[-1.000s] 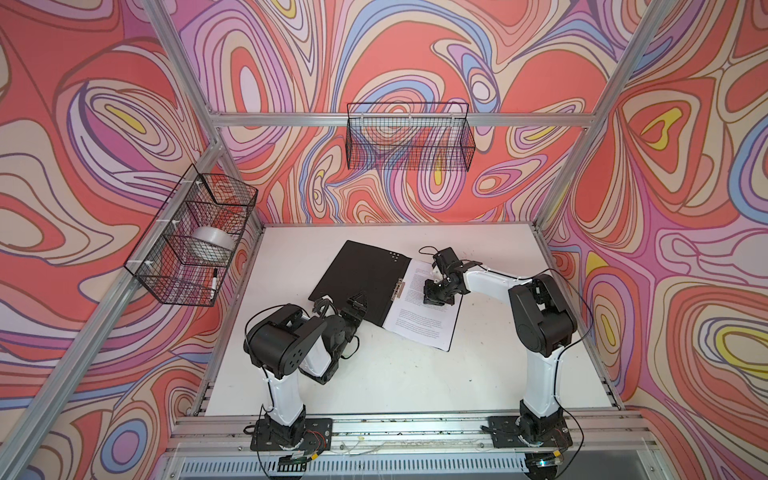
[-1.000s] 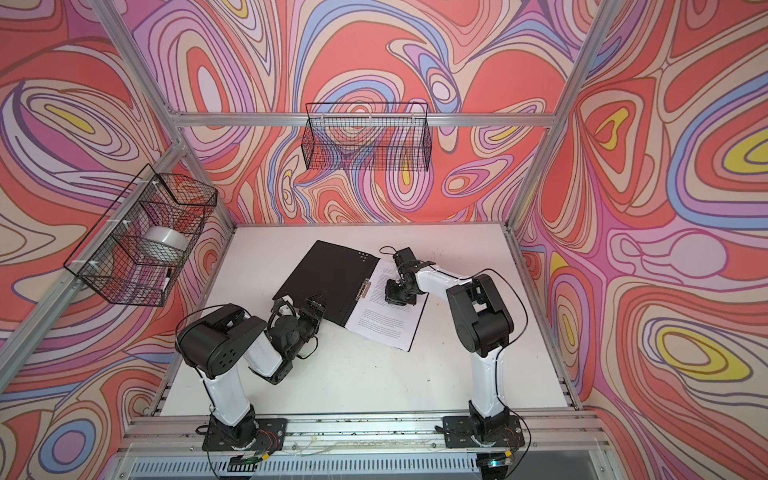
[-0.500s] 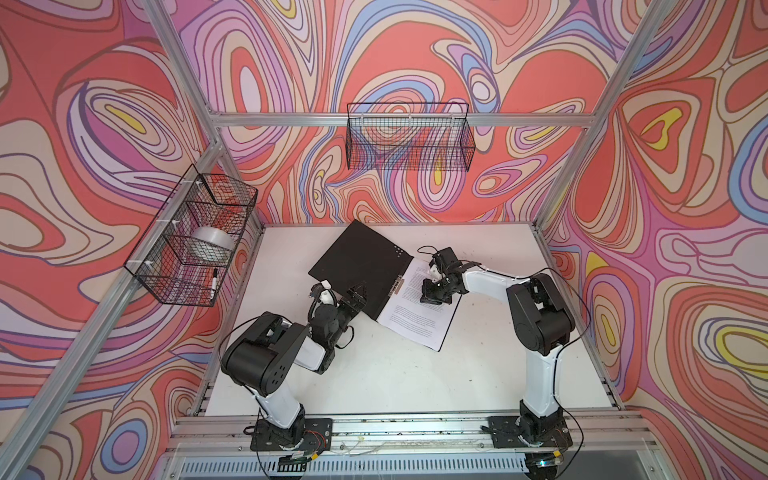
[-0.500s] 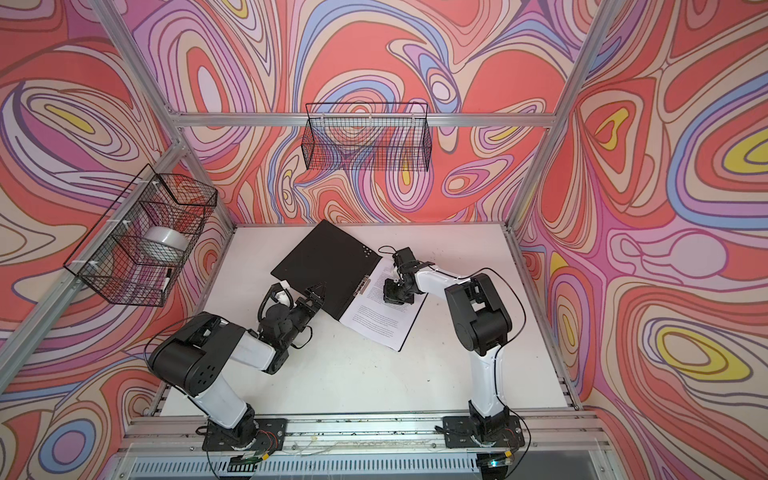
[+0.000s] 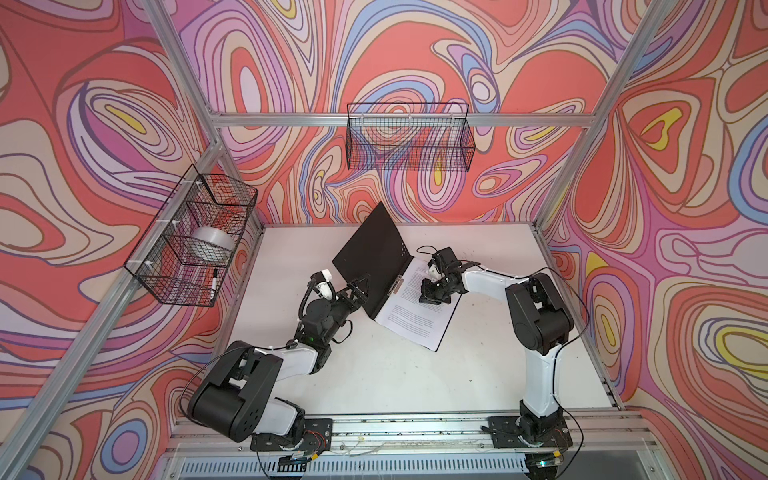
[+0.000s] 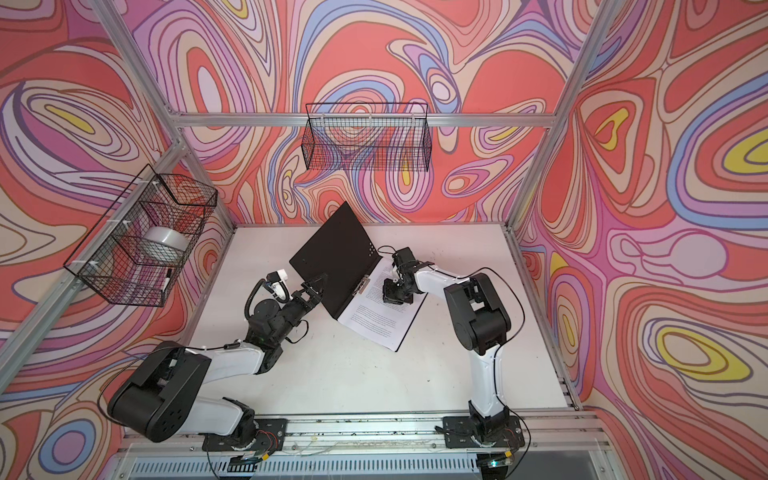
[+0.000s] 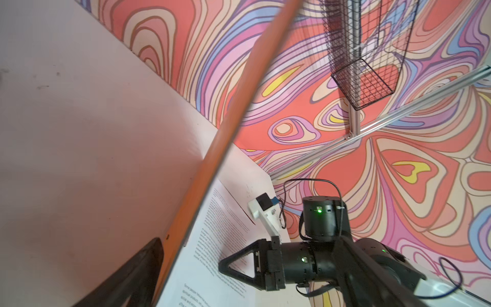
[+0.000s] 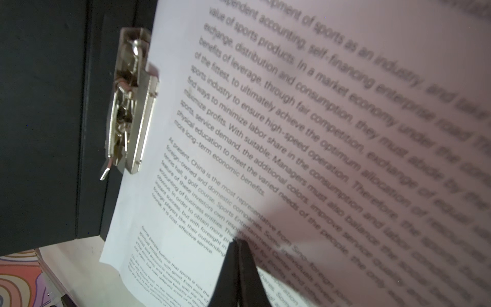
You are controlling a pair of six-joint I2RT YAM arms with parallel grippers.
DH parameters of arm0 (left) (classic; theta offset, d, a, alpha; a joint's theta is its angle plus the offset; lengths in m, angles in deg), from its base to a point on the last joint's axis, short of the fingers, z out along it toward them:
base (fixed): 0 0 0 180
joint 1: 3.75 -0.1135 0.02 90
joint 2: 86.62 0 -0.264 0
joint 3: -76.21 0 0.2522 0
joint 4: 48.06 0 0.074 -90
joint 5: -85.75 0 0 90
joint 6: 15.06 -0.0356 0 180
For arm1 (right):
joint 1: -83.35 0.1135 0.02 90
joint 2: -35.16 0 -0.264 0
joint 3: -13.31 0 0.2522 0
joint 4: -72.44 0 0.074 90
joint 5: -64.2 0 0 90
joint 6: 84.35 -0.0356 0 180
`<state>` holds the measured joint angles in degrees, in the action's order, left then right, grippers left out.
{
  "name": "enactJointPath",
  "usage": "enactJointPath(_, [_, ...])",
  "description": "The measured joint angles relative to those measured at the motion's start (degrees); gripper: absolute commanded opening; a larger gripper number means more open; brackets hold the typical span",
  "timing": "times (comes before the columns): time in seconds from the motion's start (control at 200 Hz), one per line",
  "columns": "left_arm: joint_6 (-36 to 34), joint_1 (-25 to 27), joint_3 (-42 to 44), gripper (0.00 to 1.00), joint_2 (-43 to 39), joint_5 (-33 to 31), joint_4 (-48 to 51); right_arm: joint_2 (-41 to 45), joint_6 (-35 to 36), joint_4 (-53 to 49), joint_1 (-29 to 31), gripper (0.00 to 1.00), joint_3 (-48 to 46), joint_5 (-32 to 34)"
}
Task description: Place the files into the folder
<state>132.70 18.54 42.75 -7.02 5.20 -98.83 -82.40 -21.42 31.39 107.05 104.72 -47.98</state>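
Black right hand (image 8: pixel 237 243), pinched closed, points down onto the files (image 8: pixel 292 133).

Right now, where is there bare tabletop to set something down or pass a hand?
Free: front middle of the table, between left arm, right arm and the files; the rear right corner behind the right arm. Crowded: centre, where folder, files, left hand and right hand meet.

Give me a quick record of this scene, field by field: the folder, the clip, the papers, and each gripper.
folder: open, one cover tilted up, black inside showing
clip: metal, along the spine
papers: printed sheets on the flat half, edge at the clip
left gripper: open, at the raised cover's lower edge
right gripper: shut, tips down on the papers
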Motion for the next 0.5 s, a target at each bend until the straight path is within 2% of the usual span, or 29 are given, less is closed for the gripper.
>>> enactJointPath(0.13, [-1.8, 2.6, -1.2, 1.0, -3.3, 0.6, 3.9, 0.0, -0.5, -0.1, -0.1, 0.0, 0.1, -0.6])
enactJointPath(0.205, [-2.7, 5.2, -1.4, 1.0, -4.8, 0.7, 6.2, 0.3, -2.0, 0.6, -0.8, 0.06, -0.7, -2.1])
enactJointPath(0.346, [-4.2, 9.5, -1.8, 1.0, -6.8, 0.8, 10.0, 5.4, -6.7, 0.1, -3.8, 0.25, -5.8, -4.2])
enactJointPath(0.501, [-6.1, 14.7, -4.0, 1.0, -7.8, 0.5, 14.5, 16.3, -11.4, -0.4, -12.8, 0.52, -10.0, -4.7])
